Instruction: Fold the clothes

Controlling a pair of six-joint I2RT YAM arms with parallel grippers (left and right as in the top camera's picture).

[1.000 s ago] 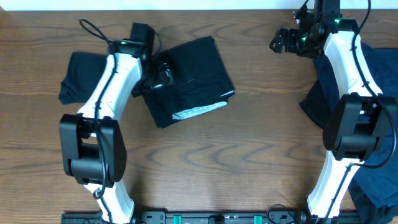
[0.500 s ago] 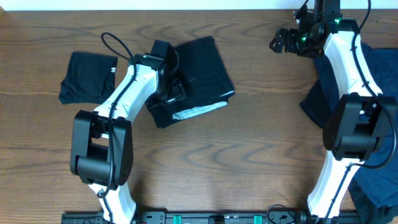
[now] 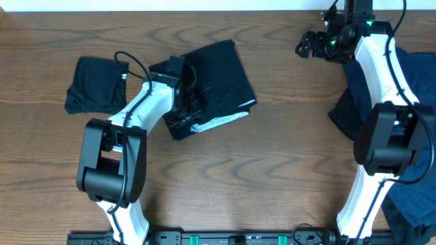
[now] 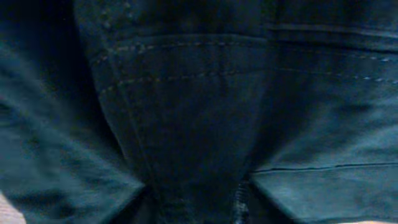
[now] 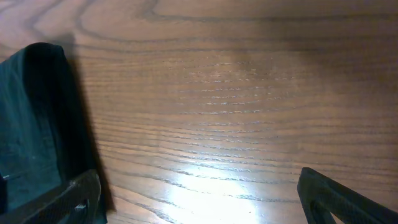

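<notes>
A black garment (image 3: 218,78) lies spread at the table's centre, a strip of white lining (image 3: 219,122) showing along its near edge. My left gripper (image 3: 186,111) is down on its left near corner, closing on a bunched fold of the cloth. In the left wrist view the dark stitched cloth (image 4: 199,93) fills the frame and gathers into the jaws at the bottom. A folded black garment (image 3: 95,83) rests at far left. My right gripper (image 3: 310,44) hovers open at the back right, nothing between its fingers (image 5: 81,199).
Dark navy clothes (image 3: 409,82) lie heaped at the right edge under the right arm, with more navy cloth (image 3: 415,204) at the bottom right corner. Bare wooden table (image 3: 259,177) spans the front. A dark cloth edge (image 5: 31,124) shows left in the right wrist view.
My left arm came down onto the centre garment's near-left corner, and its jaws began closing on the cloth. The right arm stayed still.
</notes>
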